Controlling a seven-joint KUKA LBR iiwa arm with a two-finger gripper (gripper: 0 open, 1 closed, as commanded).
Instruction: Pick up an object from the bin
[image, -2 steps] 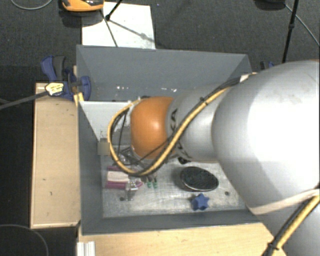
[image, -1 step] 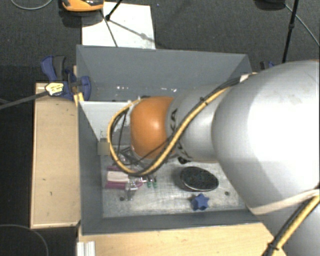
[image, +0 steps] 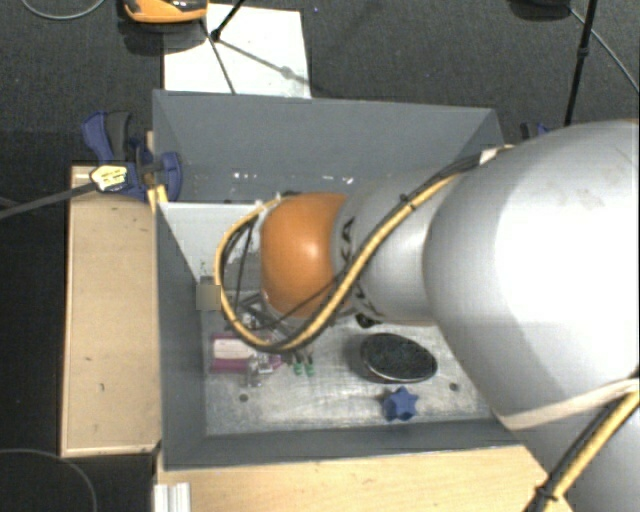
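My gripper (image: 262, 358) is low over the left part of the bin floor, mostly hidden under the arm's orange cover. Right beside it on the left lies a small pink and white block (image: 229, 355) with a purple underside; whether they touch I cannot tell. Just right of the gripper, two small green pieces (image: 304, 367) sit on the floor.
A black round disc (image: 398, 358) lies flat at the middle right of the bin floor. A blue star-shaped piece (image: 400, 404) rests near the front wall. The arm and its cables cover the back and right of the bin.
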